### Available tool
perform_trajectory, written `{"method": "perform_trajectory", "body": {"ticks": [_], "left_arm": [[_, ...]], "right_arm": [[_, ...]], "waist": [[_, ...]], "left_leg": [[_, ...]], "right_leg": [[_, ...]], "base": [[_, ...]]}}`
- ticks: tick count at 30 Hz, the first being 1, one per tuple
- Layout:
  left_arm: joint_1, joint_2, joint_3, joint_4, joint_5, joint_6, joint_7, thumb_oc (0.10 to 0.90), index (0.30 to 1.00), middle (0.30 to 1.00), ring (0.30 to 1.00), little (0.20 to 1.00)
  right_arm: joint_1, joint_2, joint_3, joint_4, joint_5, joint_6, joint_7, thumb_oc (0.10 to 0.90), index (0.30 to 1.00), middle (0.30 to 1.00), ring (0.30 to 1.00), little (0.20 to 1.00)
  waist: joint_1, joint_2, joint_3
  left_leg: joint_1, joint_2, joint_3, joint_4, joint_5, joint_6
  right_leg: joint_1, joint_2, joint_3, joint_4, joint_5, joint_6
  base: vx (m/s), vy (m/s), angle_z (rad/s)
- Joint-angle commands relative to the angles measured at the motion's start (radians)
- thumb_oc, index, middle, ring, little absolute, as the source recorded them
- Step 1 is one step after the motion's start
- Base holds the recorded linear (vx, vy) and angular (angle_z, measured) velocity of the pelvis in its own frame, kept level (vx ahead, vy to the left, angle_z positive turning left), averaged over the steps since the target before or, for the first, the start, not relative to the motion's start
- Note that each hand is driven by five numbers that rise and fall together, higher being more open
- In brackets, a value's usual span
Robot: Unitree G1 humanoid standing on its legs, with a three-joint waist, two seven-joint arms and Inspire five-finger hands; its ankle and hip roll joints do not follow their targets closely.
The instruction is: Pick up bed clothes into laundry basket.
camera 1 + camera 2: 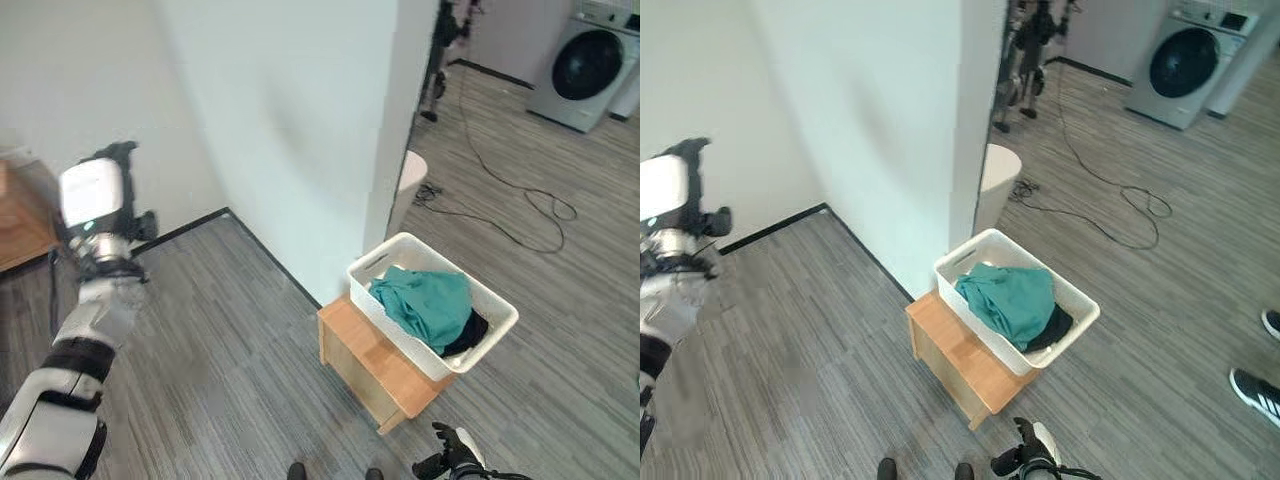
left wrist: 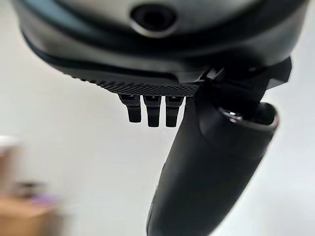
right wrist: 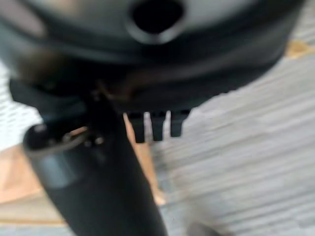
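Your white laundry basket (image 1: 432, 312) holds teal bed clothes (image 1: 425, 302), well apart from both empty, straight-fingered hands: left hand (image 2: 197, 162), right hand (image 3: 98, 187).

Left arm is raised high on the left, forearm angled up and away, with the left robot hand (image 1: 118, 160) at its far end, seen from behind the wrist. In its wrist view the fingers (image 2: 151, 110) are straight and the thumb extended, holding nothing. Right robot hand (image 1: 452, 455) sits low at the near edge, right of centre; fingers (image 3: 157, 126) straight, thumb out, empty.
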Motion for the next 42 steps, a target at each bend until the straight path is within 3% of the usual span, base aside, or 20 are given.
{"method": "perform_trajectory", "body": {"ticks": [1,4,5,6,9,10,12,14,15,16,17,18,20,22,26,29,32,37,38,42], "left_arm": [[0.072,-0.122,0.150,-0.041,-0.260,-0.113,0.046,0.800,0.900,0.900,0.900,0.900],[0.164,-0.243,0.133,-0.026,-0.332,-0.141,-0.008,0.800,0.900,0.900,0.900,0.900],[0.209,-0.282,0.122,-0.024,-0.351,-0.146,-0.036,0.800,0.900,0.900,0.900,0.900],[0.293,-0.379,0.107,0.053,-0.430,-0.155,-0.102,0.800,0.900,0.900,0.900,0.900],[0.314,-0.421,0.082,0.161,-0.449,-0.145,-0.143,0.800,0.900,0.900,0.900,0.900],[0.316,-0.446,0.056,0.205,-0.462,-0.136,-0.147,0.800,0.900,0.900,0.900,0.900],[0.308,-0.493,0.018,0.218,-0.493,-0.144,-0.160,0.800,0.900,0.900,0.900,0.900],[0.339,-0.504,0.039,0.147,-0.525,-0.164,-0.155,0.800,0.900,0.900,0.900,0.900],[0.339,-0.504,0.039,0.147,-0.525,-0.164,-0.155,0.800,0.900,0.900,0.900,0.900],[0.333,-0.491,0.039,0.135,-0.520,-0.166,-0.166,0.800,0.900,0.900,0.900,0.900],[0.333,-0.491,0.039,0.135,-0.520,-0.166,-0.166,0.800,0.900,0.900,0.900,0.900],[0.313,-0.475,0.009,0.075,-0.506,-0.164,-0.161,0.800,0.900,0.900,0.900,0.900],[0.292,-0.464,-0.009,0.044,-0.505,-0.167,-0.170,0.800,0.900,0.900,0.900,0.900],[0.271,-0.446,0.003,-0.015,-0.529,-0.185,-0.184,0.800,0.900,0.900,0.900,0.900],[0.285,-0.418,0.048,-0.204,-0.582,-0.234,-0.209,0.800,0.900,0.900,0.900,0.900],[0.320,-0.417,0.092,-0.274,-0.626,-0.257,-0.204,0.800,0.900,0.900,0.900,0.900],[0.392,-0.423,0.149,-0.330,-0.680,-0.255,-0.231,0.800,0.900,0.900,0.900,0.900],[0.460,-0.412,0.164,-0.375,-0.674,-0.250,-0.298,0.800,0.900,0.900,0.900,0.900],[0.475,-0.417,0.164,-0.378,-0.676,-0.244,-0.293,0.800,0.900,0.900,0.900,0.900],[0.500,-0.429,0.153,-0.394,-0.648,-0.223,-0.330,0.800,0.900,0.900,0.900,0.900]], "right_arm": [[-0.030,-0.018,-0.006,-0.061,-0.026,-0.001,-0.008,0.800,0.900,0.900,0.900,0.900],[-0.033,-0.054,-0.002,-0.156,-0.045,0.005,0.014,0.800,0.900,0.900,0.900,0.900],[-0.041,-0.059,0.000,-0.186,-0.044,0.006,0.019,0.800,0.900,0.900,0.900,0.900],[-0.073,-0.071,-0.015,-0.250,-0.028,0.004,0.028,0.800,0.900,0.900,0.900,0.900],[-0.094,-0.079,-0.034,-0.297,-0.023,0.009,0.036,0.800,0.900,0.900,0.900,0.900],[-0.135,-0.081,-0.030,-0.329,-0.019,0.010,0.032,0.800,0.900,0.900,0.900,0.900],[-0.137,-0.033,-0.047,-0.229,0.002,0.012,0.045,0.800,0.900,0.900,0.900,0.900],[-0.100,-0.085,-0.056,-0.426,-0.053,0.007,0.032,0.800,0.900,0.900,0.900,0.900],[-0.100,-0.086,-0.056,-0.426,-0.053,0.007,0.032,0.800,0.900,0.900,0.900,0.900],[-0.072,-0.117,-0.080,-0.518,-0.043,-0.005,0.019,0.800,0.900,0.900,0.900,0.900],[-0.072,-0.118,-0.080,-0.518,-0.043,-0.005,0.019,0.800,0.900,0.900,0.900,0.900],[-0.063,-0.137,-0.110,-0.535,-0.020,-0.014,-0.006,0.800,0.900,0.900,0.900,0.900],[-0.063,-0.156,-0.132,-0.554,0.013,-0.025,-0.017,0.800,0.900,0.900,0.900,0.900],[-0.081,-0.185,-0.146,-0.571,0.038,-0.043,-0.022,0.800,0.900,0.900,0.900,0.900],[-0.093,-0.244,-0.226,-0.699,0.101,-0.069,-0.003,0.800,0.900,0.900,0.900,0.900],[-0.088,-0.258,-0.264,-0.762,0.134,-0.085,0.003,0.800,0.900,0.900,0.900,0.900],[-0.057,-0.247,-0.299,-0.837,0.125,-0.089,-0.013,0.800,0.900,0.900,0.900,0.900],[-0.007,-0.193,-0.370,-0.974,0.151,-0.108,0.015,0.800,0.900,0.900,0.900,0.900],[-0.003,-0.182,-0.374,-0.979,0.153,-0.110,0.015,0.800,0.900,0.900,0.900,0.900],[0.042,-0.151,-0.394,-1.012,0.168,-0.117,0.043,0.800,0.900,0.900,0.900,0.900]], "waist": [[0.050,0.008,0.016],[-0.007,-0.014,0.036],[-0.015,-0.022,0.031],[0.000,-0.026,0.017],[0.001,-0.026,0.007],[0.001,-0.037,0.027],[-0.026,-0.023,0.055],[-0.056,-0.018,0.073],[-0.056,-0.017,0.072],[-0.080,-0.025,0.084],[-0.080,-0.025,0.083],[-0.104,-0.040,0.090],[-0.124,-0.059,0.090],[-0.113,-0.075,0.091],[-0.083,-0.074,0.087],[-0.072,-0.073,0.092],[-0.092,-0.091,0.115],[-0.107,-0.119,0.104],[-0.114,-0.110,0.094],[-0.124,-0.074,0.067]], "left_leg": [[-0.098,0.053,0.102,0.033,-0.004,-0.051],[-0.087,0.222,0.493,0.168,-0.055,-0.054],[-0.077,0.254,0.530,0.222,-0.083,-0.069],[-0.092,0.256,0.520,0.235,-0.075,-0.071],[-0.077,0.200,0.481,0.163,-0.087,-0.045],[-0.061,0.140,0.439,0.137,-0.115,-0.005],[-0.054,0.108,0.401,0.100,-0.094,0.025],[-0.054,0.093,0.314,0.037,-0.059,0.020],[-0.055,0.094,0.314,0.037,-0.059,0.020],[-0.072,0.067,0.222,0.017,-0.042,0.014],[-0.073,0.067,0.222,0.017,-0.042,0.014],[-0.096,0.027,0.092,0.006,-0.032,0.012],[-0.125,-0.013,-0.027,0.006,-0.030,0.015],[-0.157,-0.028,-0.113,0.006,-0.021,-0.004],[-0.236,-0.015,-0.132,0.006,0.042,-0.048],[-0.282,0.005,-0.042,0.008,0.037,-0.058],[-0.244,0.123,0.336,0.089,-0.024,-0.017],[-0.206,0.157,0.302,0.373,-0.136,-0.025],[-0.175,0.192,0.330,0.354,-0.128,-0.033],[-0.066,0.159,0.304,0.144,-0.088,-0.052]], "right_leg": [[-0.008,-0.076,-0.057,0.018,-0.112,0.058],[-0.021,-0.147,-0.189,0.058,-0.105,0.064],[-0.003,-0.158,-0.207,0.064,-0.122,0.061],[0.030,-0.171,-0.263,0.089,-0.139,0.052],[0.019,-0.212,-0.318,0.201,-0.161,0.059],[-0.046,-0.271,-0.308,0.388,-0.142,0.068],[-0.134,-0.242,-0.196,0.491,-0.102,0.072],[-0.207,-0.118,0.016,0.520,-0.166,0.079],[-0.208,-0.118,0.016,0.519,-0.165,0.078],[-0.221,-0.031,0.193,0.489,-0.203,0.068],[-0.221,-0.030,0.193,0.488,-0.202,0.068],[-0.224,0.069,0.423,0.484,-0.229,0.047],[-0.201,0.167,0.643,0.470,-0.231,0.029],[-0.167,0.211,0.739,0.414,-0.226,0.013],[-0.091,0.140,0.665,0.225,-0.204,-0.024],[-0.064,0.108,0.585,0.132,-0.171,-0.022],[-0.072,0.030,0.409,0.106,-0.152,0.001],[-0.089,-0.058,0.247,0.092,-0.097,0.004],[-0.095,-0.066,0.206,0.087,-0.101,0.007],[-0.085,-0.062,0.121,0.096,-0.109,0.028]], "base": [[-0.29,0.191,0.22],[-0.24,0.126,1.26],[0.08,0.149,1.96],[0.14,0.106,1.59],[0.16,0.213,1.54],[0.11,0.183,1.38],[-0.02,0.182,1.39],[-0.07,0.034,1.77],[-0.02,-0.088,1.82],[-0.01,-0.074,2.03],[0.01,-0.230,3.02],[0.00,-0.226,2.38],[-0.01,-0.323,2.57],[-0.07,-0.335,3.32],[-0.22,-0.323,1.21],[-0.19,-0.224,1.01],[-0.33,-0.100,1.48],[-0.26,-0.086,0.93],[-0.12,-0.016,1.44],[-0.01,0.104,0.96]]}}
